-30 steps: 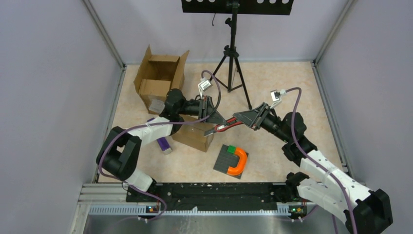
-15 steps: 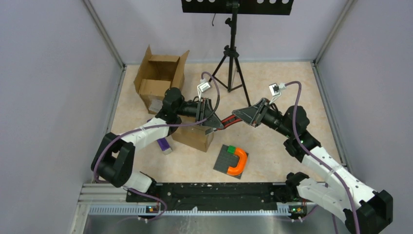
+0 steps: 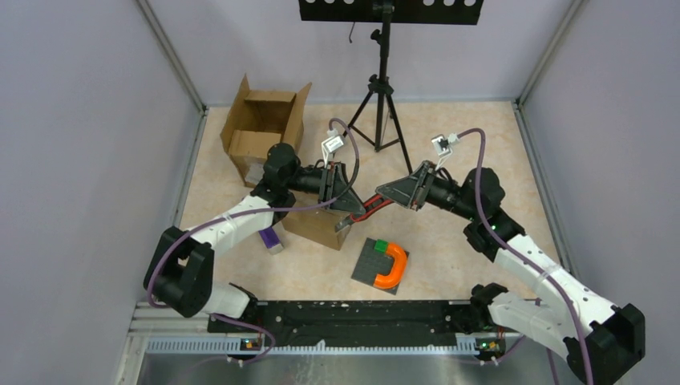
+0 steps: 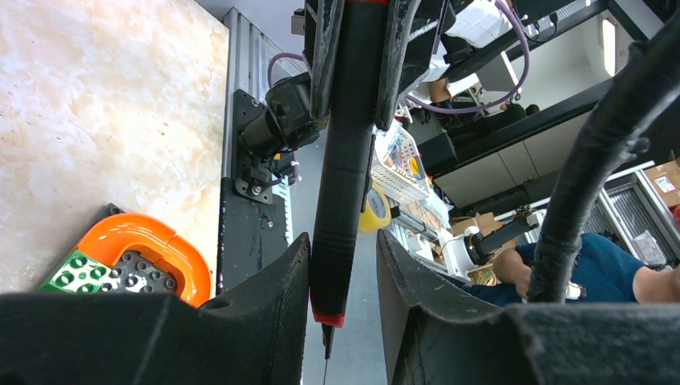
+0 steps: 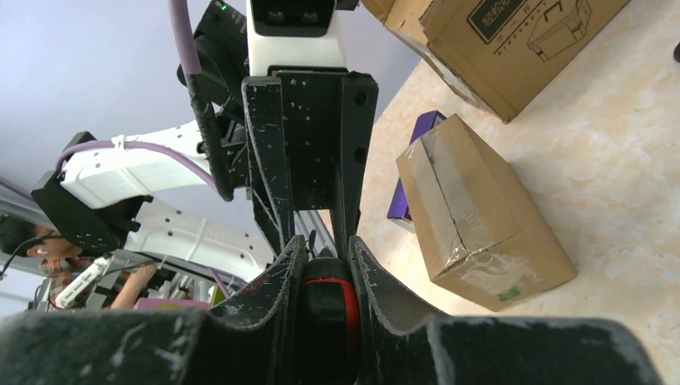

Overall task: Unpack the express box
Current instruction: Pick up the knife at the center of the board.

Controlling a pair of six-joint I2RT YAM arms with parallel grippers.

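The express box (image 3: 321, 224) is a small taped cardboard carton lying on the floor under my left gripper (image 3: 350, 210); the right wrist view shows it (image 5: 473, 233) still sealed with tape. A black and red utility knife (image 3: 370, 204) hangs in the air between both grippers. My right gripper (image 5: 326, 249) is shut on the handle end of the knife (image 5: 325, 309). My left gripper (image 4: 343, 249) stands open around the knife's other end (image 4: 345, 160), which touches one finger and leaves a gap to the other.
A large open cardboard box (image 3: 261, 128) stands at the back left. A purple block (image 3: 270, 238) lies beside the express box. A grey baseplate (image 3: 370, 263) with an orange U-piece (image 3: 393, 265) and a green brick lies near the front. A tripod (image 3: 383, 104) stands behind.
My left jaws have parted from their earlier grip on the knife. The right arm has pushed a little to the left, and the knife now tilts more steeply.
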